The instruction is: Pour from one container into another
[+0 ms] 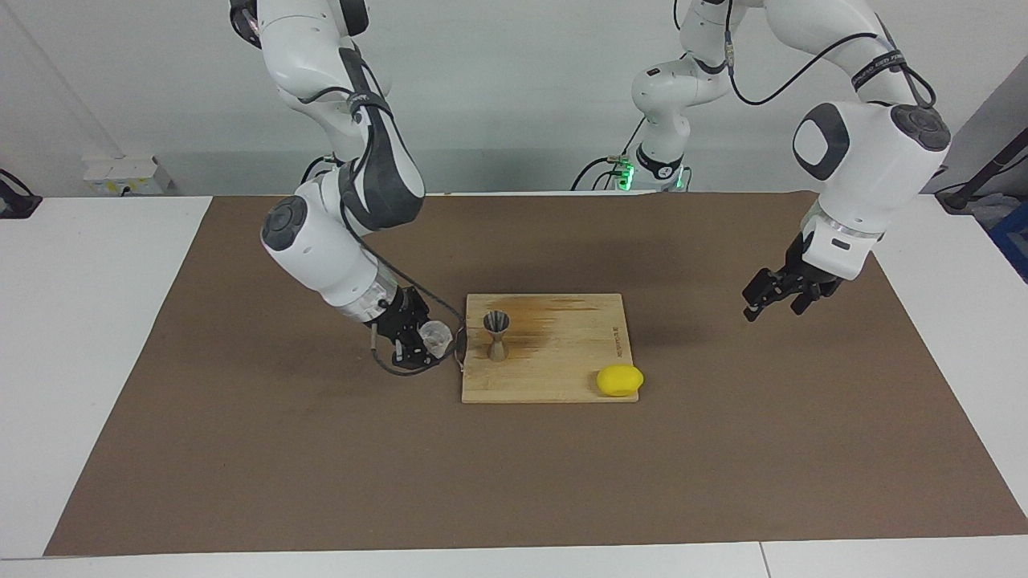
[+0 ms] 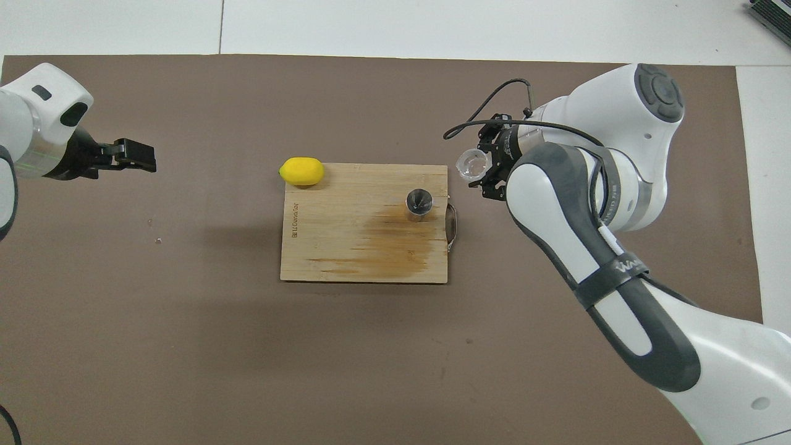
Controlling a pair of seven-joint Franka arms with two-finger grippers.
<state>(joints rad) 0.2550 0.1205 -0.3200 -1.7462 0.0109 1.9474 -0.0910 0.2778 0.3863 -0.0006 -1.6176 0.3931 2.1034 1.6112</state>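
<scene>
Facing view: white counter (image 1: 96, 337) under a brown mat (image 1: 514, 466), white wall; right claw (image 1: 423, 341) pinching the cup (image 1: 436, 335) beside the board (image 1: 554, 377); left claw (image 1: 773, 294) spread

A brown mat (image 1: 241, 449) covers the white table (image 1: 80, 321) across most of the frame. At the centre lies a pale tan wooden board (image 1: 562, 369) with fine straight grain, a darker orange-brown stain spreading over its upper middle part, and small dark lettering along one edge. A grey metal jigger (image 1: 497, 335) stands on it. At the board's lower right corner sits a bright yellow lemon (image 1: 619, 380). The clear cup (image 1: 434, 336), left of the board, shows a faint pinkish tint. Both arms are white with dark grey panels; each tool is black, the right tool (image 1: 418, 341) and the left tool (image 1: 775, 293).
</scene>
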